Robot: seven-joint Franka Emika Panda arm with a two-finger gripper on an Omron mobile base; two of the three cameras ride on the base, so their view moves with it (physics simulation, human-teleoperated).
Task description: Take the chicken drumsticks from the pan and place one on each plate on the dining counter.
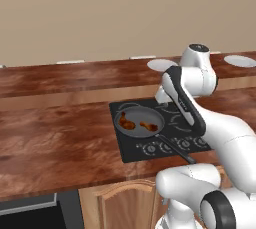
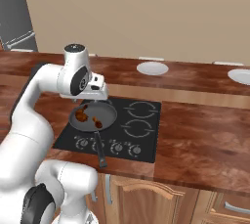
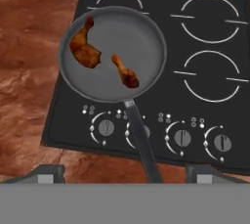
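Gripper (image 3: 125, 173) is above the pan (image 3: 146, 42), jaws spread wide, nothing held. Both drumsticks are in the pan: the larger drumstick (image 3: 85, 48) near the rim on the side away from the handle (image 3: 144, 142), the smaller drumstick (image 3: 126, 72) near the middle. The pan sits on a burner of the black stovetop (image 3: 205, 96). Two white plates, the nearer plate (image 2: 152, 68) and the farther plate (image 2: 240, 75), are on the raised dining counter (image 2: 195, 76), well apart from the pan. Risks as I read it: pieces are small and glossy, so a pinch on the thin bone could slip; the larger one hugs the rim, so a finger may clip the pan wall and shove the pan.
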